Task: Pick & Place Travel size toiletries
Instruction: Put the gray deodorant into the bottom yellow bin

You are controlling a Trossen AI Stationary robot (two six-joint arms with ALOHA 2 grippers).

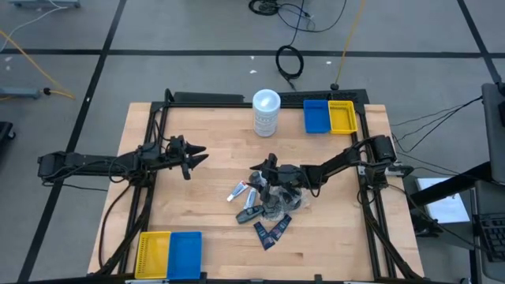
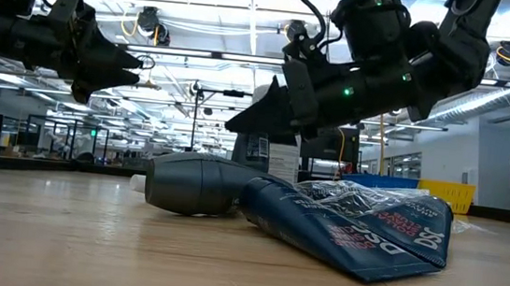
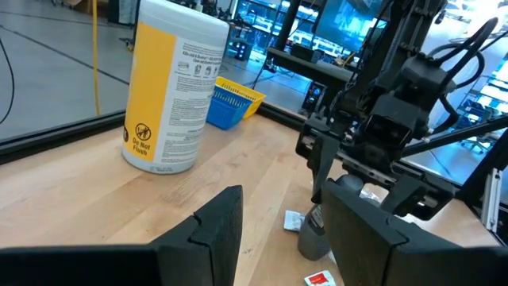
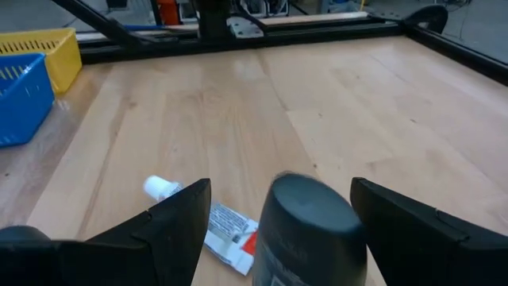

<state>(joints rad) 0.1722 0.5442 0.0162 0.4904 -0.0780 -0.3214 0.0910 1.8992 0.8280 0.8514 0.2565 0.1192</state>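
Note:
The travel size toiletries lie heaped mid-table: two white tubes [image 1: 239,192] [image 4: 208,226], a dark grey mini bottle [image 1: 248,213] lying on its side [image 2: 190,186], navy sachets [image 1: 272,230] [image 2: 368,234] and a clear-wrapped bundle [image 2: 362,196]. My right gripper [image 1: 260,170] [image 4: 280,184] hovers open at the heap's far side. Another dark grey bottle [image 4: 309,230] stands between its fingers, with a gap on one side. My left gripper [image 1: 197,156] [image 3: 286,238] waits open above the table's left part, holding nothing.
A tall white canister [image 1: 266,110] [image 3: 171,87] stands at the far middle. Blue and yellow bins sit at the far right [image 1: 330,117] and the near left [image 1: 170,252]. A black frame [image 1: 150,158] runs along the table's edges.

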